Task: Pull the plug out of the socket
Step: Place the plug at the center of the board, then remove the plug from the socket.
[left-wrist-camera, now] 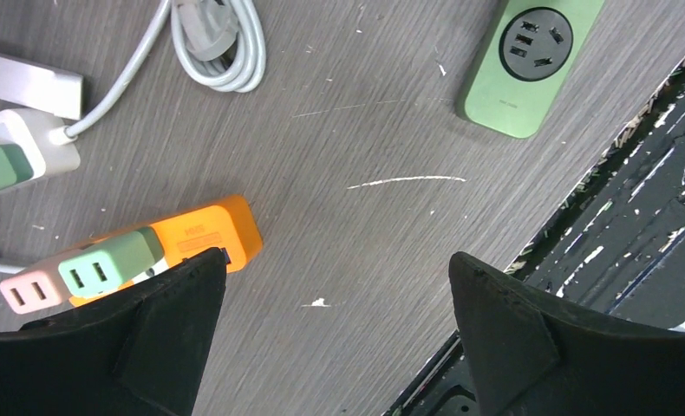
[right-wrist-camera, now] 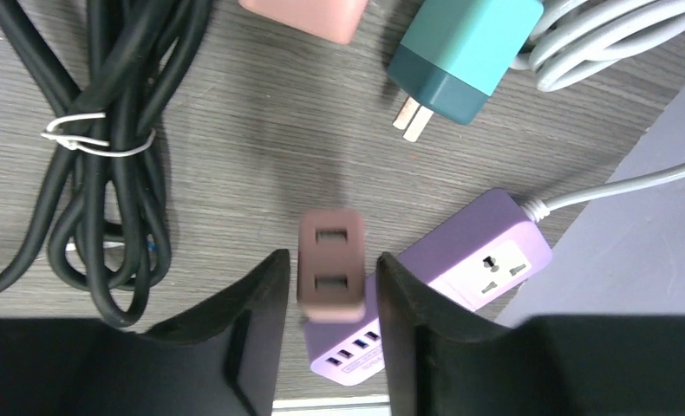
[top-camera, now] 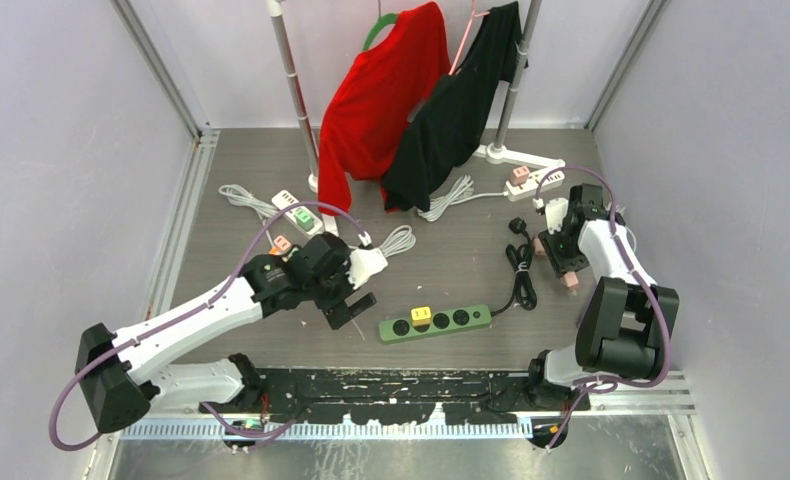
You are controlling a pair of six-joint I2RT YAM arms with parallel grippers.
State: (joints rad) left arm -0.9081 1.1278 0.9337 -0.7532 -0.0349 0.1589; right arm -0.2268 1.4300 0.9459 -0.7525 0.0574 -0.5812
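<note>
In the right wrist view a brown-pink two-port plug (right-wrist-camera: 330, 264) sits between my right gripper's (right-wrist-camera: 326, 260) fingers, blurred, over the near end of a purple power strip (right-wrist-camera: 473, 256). A small gap shows on each side of the plug, so the jaws are not pressed on it. In the top view the right gripper (top-camera: 561, 262) is at the right side of the table. My left gripper (top-camera: 349, 305) (left-wrist-camera: 335, 260) is wide open and empty over bare table, beside an orange power strip (left-wrist-camera: 205, 234) that carries a green plug (left-wrist-camera: 109, 260) and a pink plug (left-wrist-camera: 31, 290).
A green power strip (top-camera: 434, 322) with a yellow plug (top-camera: 421, 314) lies at the front centre. A coiled black cable (top-camera: 521, 275) (right-wrist-camera: 105, 156), a teal adapter (right-wrist-camera: 465, 52) and a pink adapter (right-wrist-camera: 304, 16) lie near the right gripper. A rack holding a red garment (top-camera: 381, 100) and a black garment (top-camera: 461, 110) stands at the back.
</note>
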